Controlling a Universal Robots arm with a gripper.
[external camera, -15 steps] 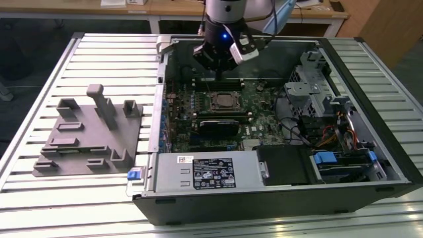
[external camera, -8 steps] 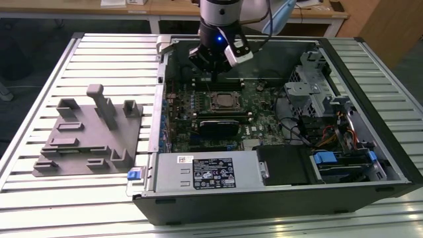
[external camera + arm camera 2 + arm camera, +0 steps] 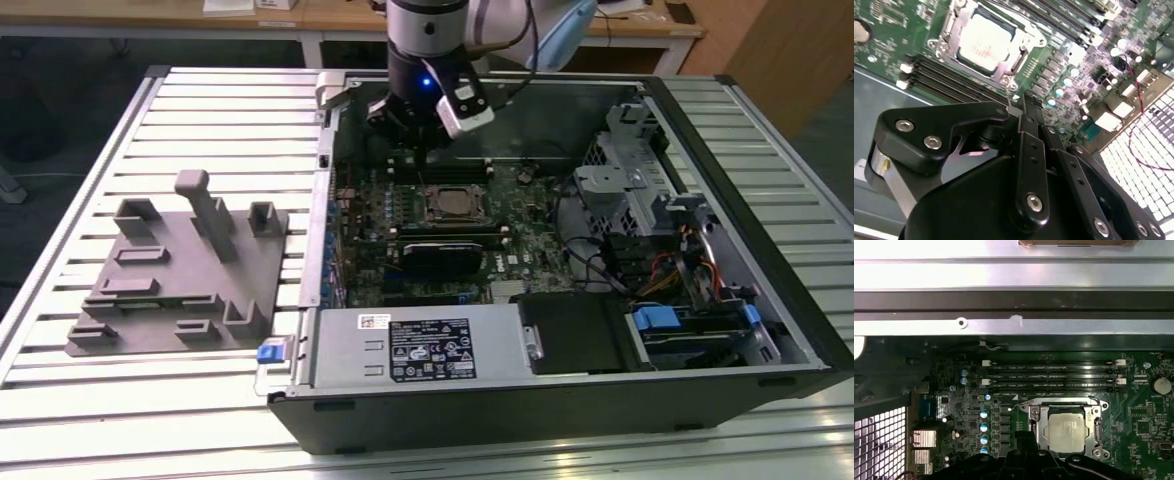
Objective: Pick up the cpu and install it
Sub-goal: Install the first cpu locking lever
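Inside motherboard socket (image 3: 1066, 430): cpu (image 3: 1068, 432), square, pale silver top, faint unreadable print; gripper (image 3: 424, 150) above, jaws shut, empty.

You have one open computer case (image 3: 747, 330) on the slatted table (image 3: 227, 110), with one motherboard (image 3: 534, 240) inside it. One cpu (image 3: 1067, 432) sits in one socket (image 3: 1036, 432). You see four memory slots (image 3: 1054, 377) just beside that socket. One grey fixture tray (image 3: 174, 290) lies toward the exterior view's left. One gripper (image 3: 424, 150) hangs over the board, and one power supply (image 3: 420, 345) sits at the near side.
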